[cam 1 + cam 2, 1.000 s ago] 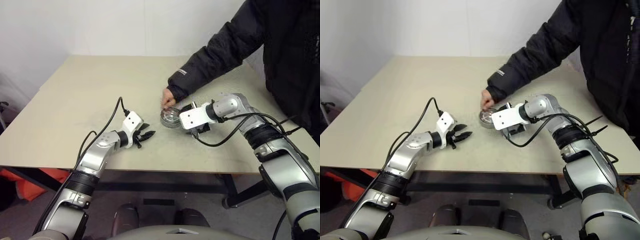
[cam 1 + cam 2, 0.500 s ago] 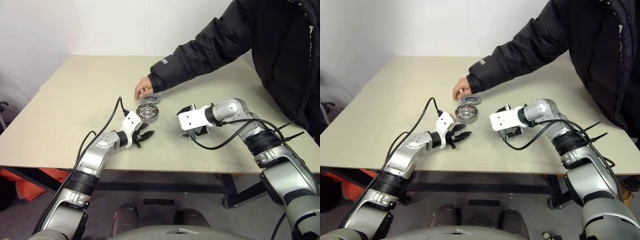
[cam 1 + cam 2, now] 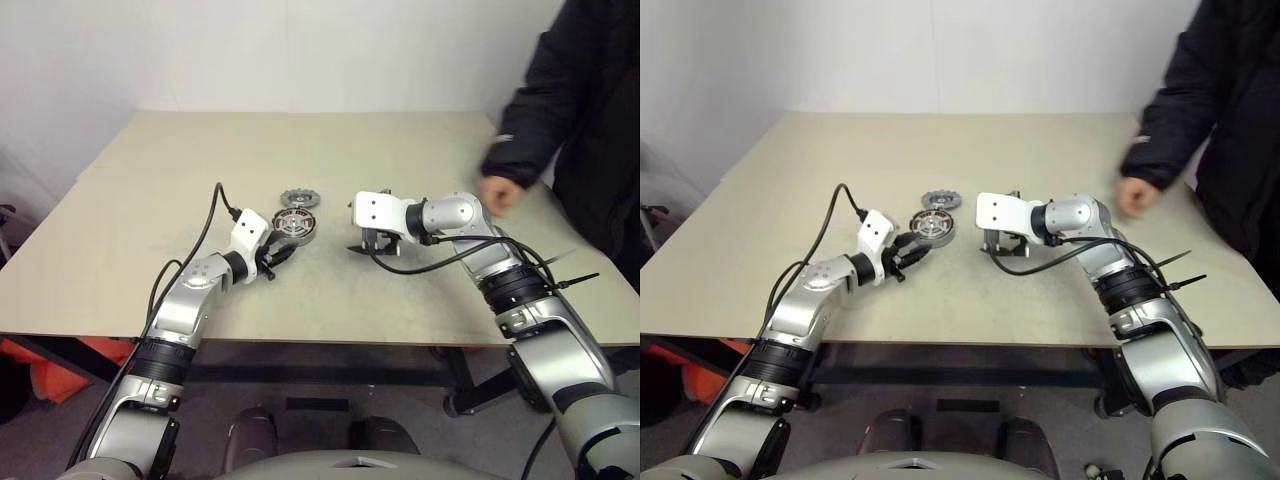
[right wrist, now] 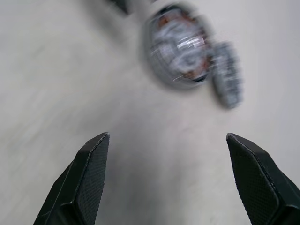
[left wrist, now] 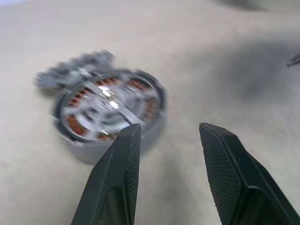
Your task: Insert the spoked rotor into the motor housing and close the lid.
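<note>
Housing [image 3: 295, 226] sits on the tabletop [image 3: 150, 190] between our two grippers, with the lid [image 3: 298, 198] lying flat just beyond it, close beside or touching; we cannot tell which. From the head views we see a small round silver cup with a spoked rotor over brownish windings. Our left wrist view shows the same more clearly: a spoked rotor [image 5: 101, 108] already lies inside the housing, over the copper ring. Our left gripper [image 3: 278, 256] points at the housing from just beside it, its fingers [image 5: 123, 164] partly apart and holding nothing. Our right gripper [image 3: 363, 243] hovers over the tabletop on the housing's other side, fingers [image 4: 91, 166] spread wide and empty. A person's hand [image 3: 498, 190] hangs over the tabletop's right edge, well apart from the parts. We can read no writing anywhere.
</note>
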Controlling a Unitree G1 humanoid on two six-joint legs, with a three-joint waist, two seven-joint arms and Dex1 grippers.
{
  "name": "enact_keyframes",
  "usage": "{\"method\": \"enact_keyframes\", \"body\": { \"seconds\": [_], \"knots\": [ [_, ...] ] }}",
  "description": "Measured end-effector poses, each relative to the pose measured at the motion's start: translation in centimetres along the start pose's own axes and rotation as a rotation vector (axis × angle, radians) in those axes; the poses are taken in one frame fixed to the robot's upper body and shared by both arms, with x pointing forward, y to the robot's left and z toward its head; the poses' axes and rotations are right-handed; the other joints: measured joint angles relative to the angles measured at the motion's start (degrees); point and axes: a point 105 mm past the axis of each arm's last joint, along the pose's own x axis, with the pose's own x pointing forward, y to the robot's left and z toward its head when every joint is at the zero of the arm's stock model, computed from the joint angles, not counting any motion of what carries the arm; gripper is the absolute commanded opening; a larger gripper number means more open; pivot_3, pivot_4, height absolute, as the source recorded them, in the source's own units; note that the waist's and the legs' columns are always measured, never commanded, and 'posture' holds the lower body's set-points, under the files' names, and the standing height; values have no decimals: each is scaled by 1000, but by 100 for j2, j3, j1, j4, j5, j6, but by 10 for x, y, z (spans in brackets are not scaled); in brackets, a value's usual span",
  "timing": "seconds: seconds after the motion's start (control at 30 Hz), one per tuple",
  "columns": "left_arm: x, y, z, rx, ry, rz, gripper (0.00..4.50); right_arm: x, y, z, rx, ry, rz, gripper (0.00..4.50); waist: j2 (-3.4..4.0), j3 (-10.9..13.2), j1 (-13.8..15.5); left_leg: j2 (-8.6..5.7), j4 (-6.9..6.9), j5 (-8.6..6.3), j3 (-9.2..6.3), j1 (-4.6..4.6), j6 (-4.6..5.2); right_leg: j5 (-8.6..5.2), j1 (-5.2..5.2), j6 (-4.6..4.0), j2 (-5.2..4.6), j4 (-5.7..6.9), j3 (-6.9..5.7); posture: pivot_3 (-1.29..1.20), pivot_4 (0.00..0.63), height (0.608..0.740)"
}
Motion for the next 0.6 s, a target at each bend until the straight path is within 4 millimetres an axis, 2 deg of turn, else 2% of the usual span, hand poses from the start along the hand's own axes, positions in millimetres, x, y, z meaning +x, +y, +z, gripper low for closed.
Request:
{"method": "enact_keyframes", "body": {
  "seconds": [0.13, 0.23, 0.27, 0.47, 0.6],
  "knots": [
    [1, 18, 6, -39, -25, 76, 2084, 6, 8, -6, 183, -20, -62, 4486, -1, 1, 14, -2, -5, 0, -1, -2, 0, 0, 2, 0, 0, -8, 0, 0, 0, 740],
    [3, 25, 9, -49, -30, 92, 2084, 12, 18, -10, 341, -37, -89, 3902, -1, 1, 10, -2, -8, 0, -1, -2, 0, 0, 0, 0, 0, -9, 1, 0, 0, 740],
    [3, 25, 9, -51, -29, 93, 2084, 13, 19, -10, 383, -48, -99, 3669, -1, 1, 12, -2, -10, 0, -1, -2, 0, 0, -2, 0, 0, -9, 1, 0, 0, 740],
    [5, 29, 1, -76, 3, 80, 2084, 4, 14, -4, 527, -93, -184, 1520, -1, 1, 15, -2, -21, 5, -1, 1, -9, -11, -1, 21, 0, -15, 1, 0, 0, 740],
    [5, 38, 3, -45, 11, 69, 2084, 3, 23, -7, 569, -77, -187, 1520, -1, 1, 19, -5, -49, 16, -2, 9, -28, -20, -1, 37, 0, -25, 1, 0, 0, 740]
  ]
}}
